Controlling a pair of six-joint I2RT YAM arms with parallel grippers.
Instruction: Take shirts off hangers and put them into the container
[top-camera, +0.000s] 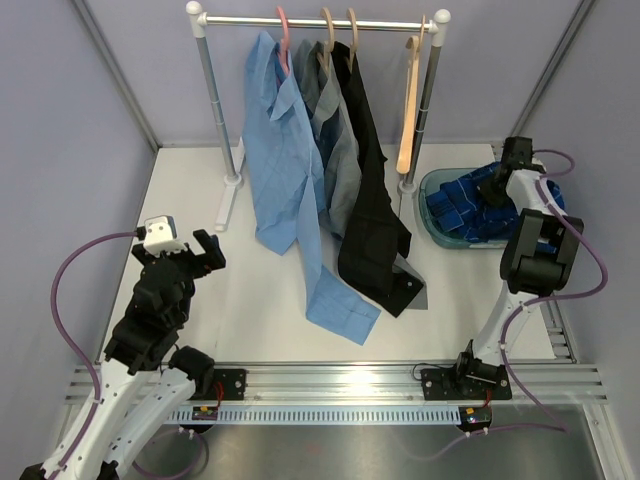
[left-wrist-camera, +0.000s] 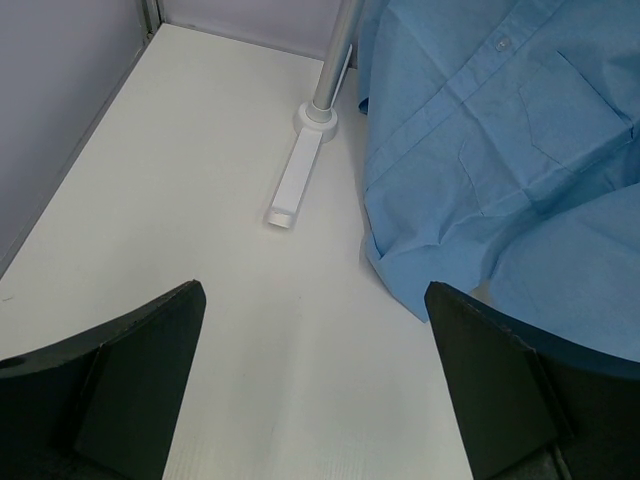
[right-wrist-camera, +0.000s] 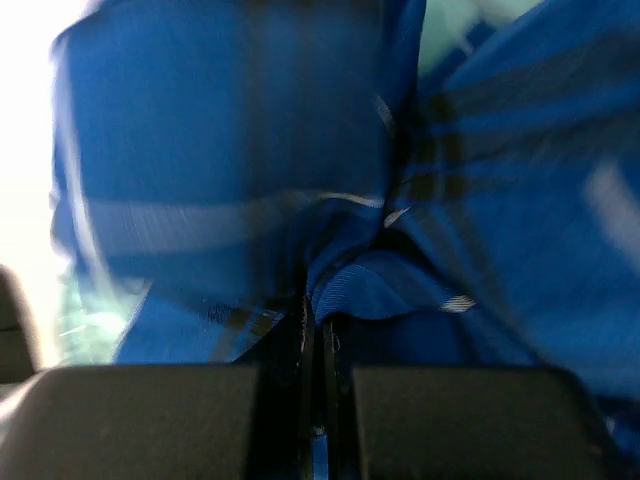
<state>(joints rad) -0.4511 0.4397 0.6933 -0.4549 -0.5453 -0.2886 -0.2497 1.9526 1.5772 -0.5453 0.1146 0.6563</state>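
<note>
A: White table (top-camera: 260, 300), lavender walls. Right gripper (right-wrist-camera: 318, 330) was clenched down in the plaid shirt (top-camera: 470, 205), which lay in the tub (top-camera: 432, 185). A pinched fold couldn't be confirmed.
B: Left gripper (top-camera: 205, 250) gaped beside the blue shirt (top-camera: 285, 160). Best to tuck every sleeve inside the tub. No readable writing.

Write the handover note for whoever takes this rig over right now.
Left pincer: open, empty, above the table beside the light blue shirt.
Right pincer: shut on the plaid shirt, down in the container.
Done: plaid shirt lies in the container; a bare tan hanger hangs on the rail.
Left: light blue shirt on the pink hanger; grey shirt and black shirt on tan hangers, tails trailing on the table.
</note>
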